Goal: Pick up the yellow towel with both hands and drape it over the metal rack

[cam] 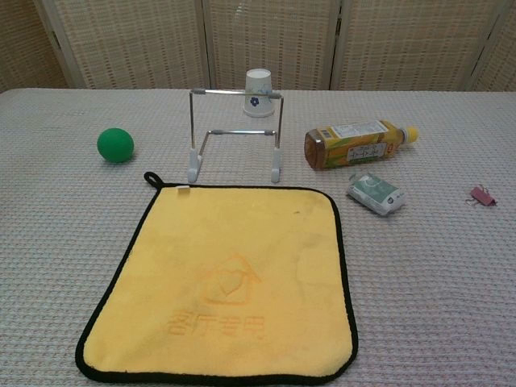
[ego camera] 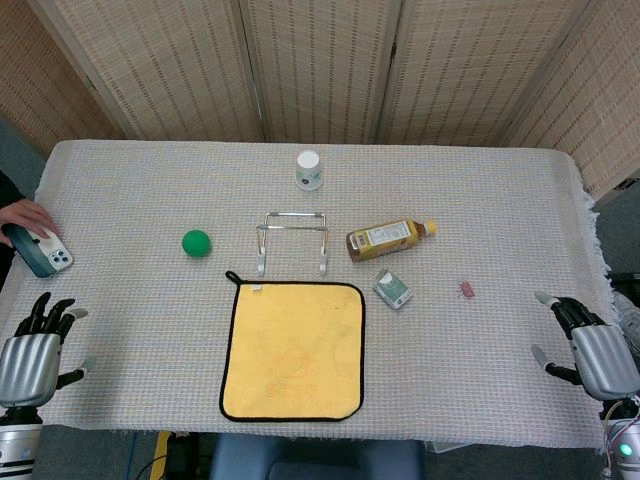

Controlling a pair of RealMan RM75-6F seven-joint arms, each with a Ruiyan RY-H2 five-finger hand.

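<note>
Bare cloth lies at 9 and 3 o'clock of the yellow towel [ego camera: 293, 349], giving open approaches. At 12 the metal rack [ego camera: 292, 240] stands just beyond its edge. A tea bottle [ego camera: 389, 238] and small packet [ego camera: 394, 289] crowd 1–2 o'clock; a green ball [ego camera: 196, 243] sits at 10.

The towel [ego camera: 293, 350] is spread flat at the table's [ego camera: 480, 190] near edge, with the rack [ego camera: 292, 240] standing just behind it. A cup [ego camera: 308, 169] is placed behind the rack, a ball [ego camera: 196, 242] to its left, a bottle [ego camera: 388, 237] lying to its right. A packet [ego camera: 394, 289] and clip [ego camera: 466, 289] are set before the bottle. Both hands are positioned at the near corners, left hand [ego camera: 35, 345] and right hand [ego camera: 590, 345], well apart from the towel.
</note>
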